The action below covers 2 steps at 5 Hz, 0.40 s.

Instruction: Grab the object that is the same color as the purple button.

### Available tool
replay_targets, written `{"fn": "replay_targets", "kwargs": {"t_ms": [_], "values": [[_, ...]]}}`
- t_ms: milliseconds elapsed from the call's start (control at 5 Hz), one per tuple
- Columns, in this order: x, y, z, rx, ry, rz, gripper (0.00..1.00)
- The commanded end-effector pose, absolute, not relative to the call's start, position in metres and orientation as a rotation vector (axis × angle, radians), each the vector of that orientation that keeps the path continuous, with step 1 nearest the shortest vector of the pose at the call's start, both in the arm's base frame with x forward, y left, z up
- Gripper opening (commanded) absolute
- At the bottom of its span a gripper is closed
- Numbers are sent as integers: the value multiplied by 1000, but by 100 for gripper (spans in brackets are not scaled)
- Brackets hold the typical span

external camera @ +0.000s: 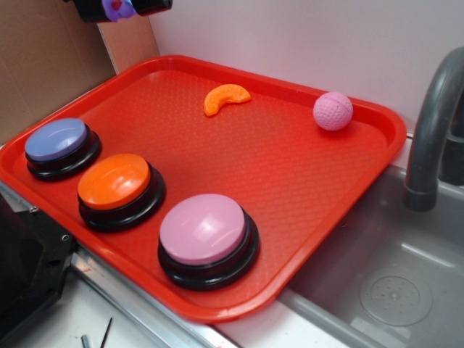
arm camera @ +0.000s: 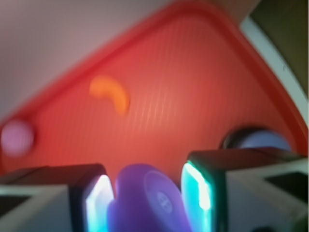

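My gripper (external camera: 118,9) is high above the tray's far left corner, at the top edge of the exterior view, shut on the small purple toy (external camera: 116,8). In the wrist view the purple toy (arm camera: 145,200) sits between the two lit fingers, with the gripper (arm camera: 147,193) closed on it. The purple button (external camera: 56,140), blue-violet on a black base, stands at the tray's left edge; it shows partly in the wrist view (arm camera: 260,140) at right.
The red tray (external camera: 290,181) holds an orange button (external camera: 114,181), a pinkish-lilac button (external camera: 203,229), an orange crescent slice (external camera: 225,98) and a pink dimpled ball (external camera: 333,111). A grey faucet (external camera: 431,123) and sink (external camera: 391,290) lie right.
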<state>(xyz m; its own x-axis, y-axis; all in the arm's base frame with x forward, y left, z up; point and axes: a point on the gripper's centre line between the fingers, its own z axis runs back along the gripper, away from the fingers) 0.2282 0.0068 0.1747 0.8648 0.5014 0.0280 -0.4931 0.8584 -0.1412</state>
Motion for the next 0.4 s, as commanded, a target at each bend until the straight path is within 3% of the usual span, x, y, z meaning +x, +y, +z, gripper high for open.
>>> {"fn": "replay_targets", "kwargs": {"t_ms": [0,200], "values": [[195,-8,205,-127,-95,421,0],[193,-7,201,-141,-90,467,0]]}}
